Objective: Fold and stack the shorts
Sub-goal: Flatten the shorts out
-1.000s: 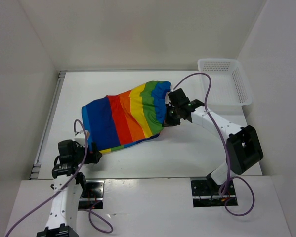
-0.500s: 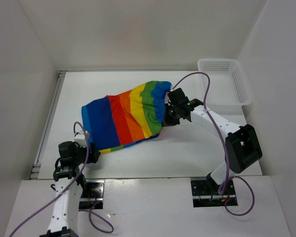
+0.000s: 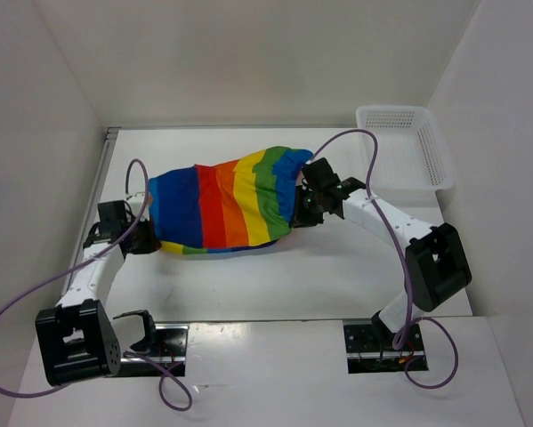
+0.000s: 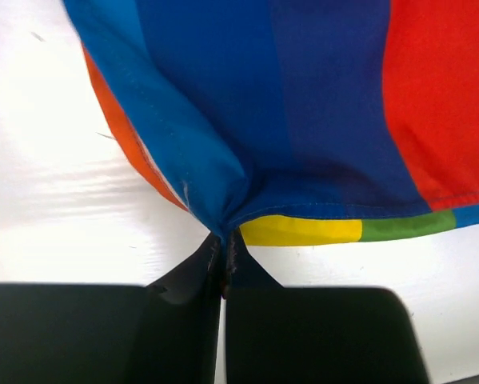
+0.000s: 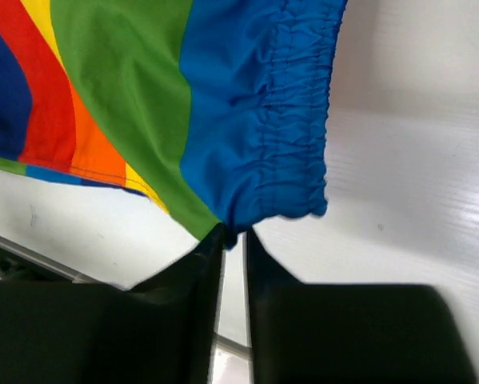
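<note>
The rainbow-striped shorts are stretched across the middle of the white table between my two grippers. My left gripper is at their left end. In the left wrist view it is shut on a bunched blue corner of the shorts, with a yellow and green hem just to the right. My right gripper is at the right end, by the gathered blue waistband. Its jaws stand slightly apart, and the corner of the waistband is still between the tips.
A white mesh basket stands at the back right corner of the table. White walls enclose the table on the left, back and right. Purple cables loop from both arms over the near edge.
My left arm swung up and left from the near edge, and its gripper closed on the blue corner. The shorts drew together and shifted. The right jaws parted a little.
</note>
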Motion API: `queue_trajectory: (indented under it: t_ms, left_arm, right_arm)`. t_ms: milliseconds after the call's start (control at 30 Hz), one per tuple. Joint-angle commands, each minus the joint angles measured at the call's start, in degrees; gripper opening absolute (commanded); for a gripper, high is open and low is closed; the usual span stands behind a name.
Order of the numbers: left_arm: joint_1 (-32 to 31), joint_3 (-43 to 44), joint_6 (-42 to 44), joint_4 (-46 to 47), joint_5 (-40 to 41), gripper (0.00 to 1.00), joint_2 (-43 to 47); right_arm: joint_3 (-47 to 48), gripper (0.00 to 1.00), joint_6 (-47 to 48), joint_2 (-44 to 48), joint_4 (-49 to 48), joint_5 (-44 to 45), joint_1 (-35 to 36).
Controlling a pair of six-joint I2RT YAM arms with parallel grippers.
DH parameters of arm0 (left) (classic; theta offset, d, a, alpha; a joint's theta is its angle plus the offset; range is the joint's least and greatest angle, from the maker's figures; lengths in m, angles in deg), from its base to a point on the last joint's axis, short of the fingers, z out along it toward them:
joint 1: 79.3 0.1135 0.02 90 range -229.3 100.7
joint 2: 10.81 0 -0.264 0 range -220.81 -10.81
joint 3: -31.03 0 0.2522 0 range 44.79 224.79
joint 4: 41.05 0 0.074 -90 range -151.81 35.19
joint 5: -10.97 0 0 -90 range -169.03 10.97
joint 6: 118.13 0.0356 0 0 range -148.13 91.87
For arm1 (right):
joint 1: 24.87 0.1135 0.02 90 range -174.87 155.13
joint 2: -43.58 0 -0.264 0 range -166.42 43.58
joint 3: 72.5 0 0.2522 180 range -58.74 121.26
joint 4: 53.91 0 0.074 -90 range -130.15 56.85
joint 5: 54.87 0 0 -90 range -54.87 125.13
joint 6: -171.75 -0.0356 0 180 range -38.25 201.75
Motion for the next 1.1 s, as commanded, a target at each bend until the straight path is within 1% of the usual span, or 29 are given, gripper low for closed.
queue_trajectory:
  t_ms: [0,33,67,133,167,233,267,333,367,500,533,600,633,733,767,867,900,1000,1067]
  left_arm:
    - [0.79,4.90,0.25,-2.62,2.64,0.00,0.50]
    - [0.79,6.92,0.25,-2.63,2.64,0.00,0.51]
    - [0.79,7.89,0.25,-2.63,2.64,0.00,0.51]
    - [0.79,10.35,0.25,-2.63,2.12,0.00,-0.72]
    - [0.79,10.89,0.25,-2.63,0.55,0.00,-1.77]
    - [0.79,11.67,0.25,-2.63,0.01,0.00,-2.47]
    - [0.79,11.68,0.25,-2.63,-0.51,0.00,-2.48]
    - [0.79,12.21,0.25,-2.10,-0.52,0.00,-2.48]
    - [0.79,12.73,0.25,-2.10,-0.52,0.00,-2.48]
    - [0.79,13.97,0.25,-3.24,-0.52,0.00,-3.18]
    - [0.79,13.97,0.25,-3.77,-1.04,0.00,-3.71]
    - [0.79,13.97,0.25,-3.77,-1.05,0.00,-3.71]
    - [0.79,13.97,0.25,-3.77,-1.74,0.00,-3.71]
    - [0.79,14.49,0.25,-3.77,-2.28,0.00,-4.24]
    - [0.79,14.49,0.25,-3.77,-2.28,0.00,-4.24]
    - [0.79,15.02,0.25,-3.77,-2.80,0.00,-4.24]
    - [0.79,15.02,0.25,-3.77,-2.80,0.00,-4.24]
    - [0.79,15.54,0.25,-3.77,-2.80,0.00,-4.24]
    - [0.79,15.55,0.25,-3.77,-2.80,0.00,-4.24]
  right_arm:
    - [0.28,0.30,0.30,0.83,-1.24,0.36,-0.86]
    - [-0.43,0.59,0.30,0.83,-0.72,-0.16,-0.86]
    - [-2.35,0.73,0.30,2.31,-0.71,-0.78,-1.82]
    - [-4.29,0.91,-0.39,3.38,-1.85,-3.85,-4.36]
    - [-5.69,0.93,-1.01,3.90,-1.86,-5.16,-5.34]
    - [-7.11,0.93,-2.15,4.79,-4.31,-9.55,-7.18]
    - [-8.68,0.93,-4.16,5.31,-5.27,-11.40,-8.67]
    - [-11.05,0.93,-6.63,5.32,-10.19,-17.01,-10.09]
    - [-13.33,0.93,-8.99,5.32,-11.95,-18.09,-10.70]
    - [-17.48,0.91,-14.71,2.43,-20.38,-23.97,-12.11]
    - [-18.79,0.89,-16.03,1.89,-23.88,-26.25,-12.11]
    - [-20.20,0.87,-19.80,0.84,-27.41,-27.67,-12.73]
    - [-21.77,0.85,-20.96,0.83,-30.91,-28.20,-12.73]
    - [-22.93,0.81,-23.16,-0.57,-35.59,-28.99,-13.26]
    - [-22.93,0.77,-23.16,-1.27,-35.61,-28.99,-13.26]
    - [-21.17,0.70,-22.64,-4.78,-36.30,-28.99,-13.26]
    - [-19.78,0.66,-22.12,-5.66,-36.31,-28.99,-13.78]
    - [-16.18,0.60,-21.23,-10.14,-36.31,-29.52,-13.78]
    - [-15.64,0.54,-20.62,-12.69,-35.26,-30.05,-13.78]
